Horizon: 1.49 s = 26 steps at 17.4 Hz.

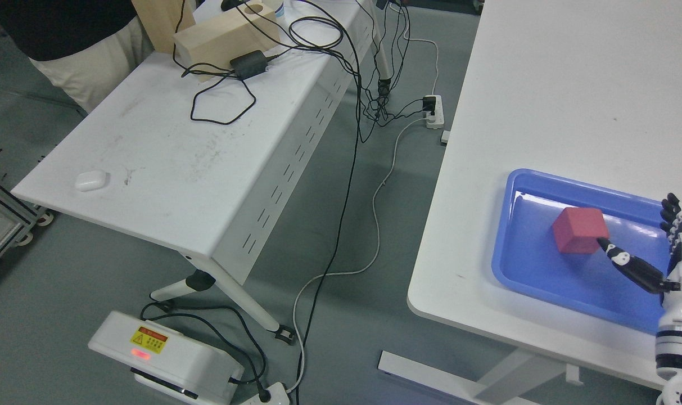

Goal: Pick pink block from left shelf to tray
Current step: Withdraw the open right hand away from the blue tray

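We find the pink-red cube block (pixel 580 230) resting inside the blue plastic tray (pixel 520 270) on the white tabletop (pixel 543 112). Right robot hand (pixel 650 247) is released, fingers spread, one fingertip touching the block. Placement looks done; only withdrawal remains

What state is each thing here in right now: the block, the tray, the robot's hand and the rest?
Pink block: resting inside the tray, thumb tip touching its side.
Blue tray: flat on the right table, holding only the block.
Right hand: open, fingers spread above the tray.
White box on the floor: red light on.
Power strip: plugs in it.
Small white case: closed, lying on the left table.
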Motion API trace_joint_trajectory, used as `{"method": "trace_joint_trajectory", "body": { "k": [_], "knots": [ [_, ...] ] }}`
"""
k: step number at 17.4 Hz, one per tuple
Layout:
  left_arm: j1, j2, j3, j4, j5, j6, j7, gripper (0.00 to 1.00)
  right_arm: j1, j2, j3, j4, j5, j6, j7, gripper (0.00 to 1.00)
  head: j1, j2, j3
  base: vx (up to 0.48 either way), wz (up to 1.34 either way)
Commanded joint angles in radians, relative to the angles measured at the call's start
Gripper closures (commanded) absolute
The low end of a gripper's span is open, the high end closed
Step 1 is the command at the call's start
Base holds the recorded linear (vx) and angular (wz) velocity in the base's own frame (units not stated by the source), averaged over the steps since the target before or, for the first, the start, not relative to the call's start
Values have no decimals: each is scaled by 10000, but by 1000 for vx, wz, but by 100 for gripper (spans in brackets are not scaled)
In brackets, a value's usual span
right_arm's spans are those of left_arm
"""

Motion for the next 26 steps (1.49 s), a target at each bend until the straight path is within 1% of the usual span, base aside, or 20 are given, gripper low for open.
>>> {"method": "trace_joint_trajectory", "body": {
  "k": [1,3,6,16,26],
  "knots": [
    [92,175,0,0,-15,4,8,0,-6,34,-417,-3,-1188,47,39,0,0,0,0,-3,-11],
    [92,175,0,0,-15,4,8,0,10,34,-432,-3,-1188,138,39,0,0,0,0,-21,-24],
    [92,175,0,0,-15,4,8,0,10,49,-570,-3,-1203,568,8,0,0,0,0,-60,-34],
    [92,175,0,0,-15,19,8,0,102,34,-570,12,-1203,630,8,0,0,0,0,-128,-46],
    [92,175,0,0,-15,4,8,0,87,34,-570,43,-1188,630,8,0,0,0,0,-109,-219]
  ]
}}
